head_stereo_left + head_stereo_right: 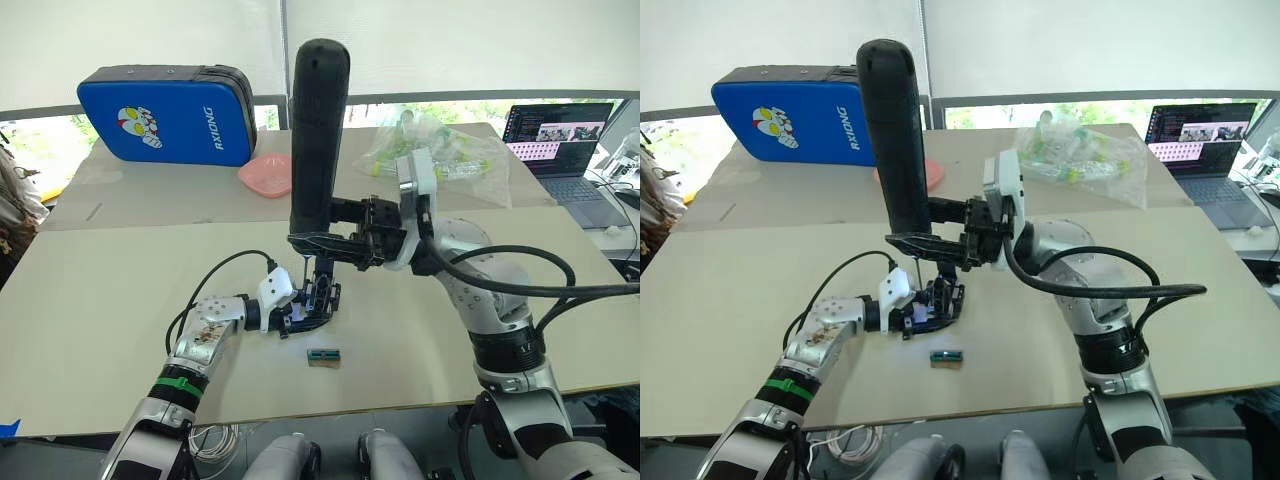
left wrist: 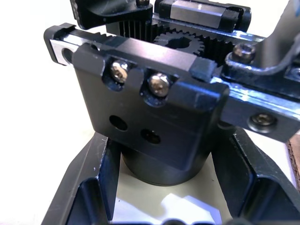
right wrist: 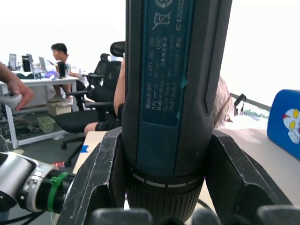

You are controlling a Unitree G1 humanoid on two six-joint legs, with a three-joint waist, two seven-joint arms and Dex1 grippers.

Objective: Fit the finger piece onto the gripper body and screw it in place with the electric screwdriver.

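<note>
A blue padded case (image 1: 165, 114) with a cartoon figure and white lettering stands at the far edge of the beige table (image 1: 90, 300) — a pink shallow dish (image 1: 266, 175) sits just beside it. A crumpled clear plastic bag (image 1: 440, 150) of small parts lies farther right, near an open laptop (image 1: 560, 140). A small green-and-tan block (image 1: 323, 356) rests on the near tabletop — alone.

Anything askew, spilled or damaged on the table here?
Nothing stands out. The right tool holds the electric screwdriver upright over the gripper body, which the left tool steadies; a small block lies nearby.
</note>
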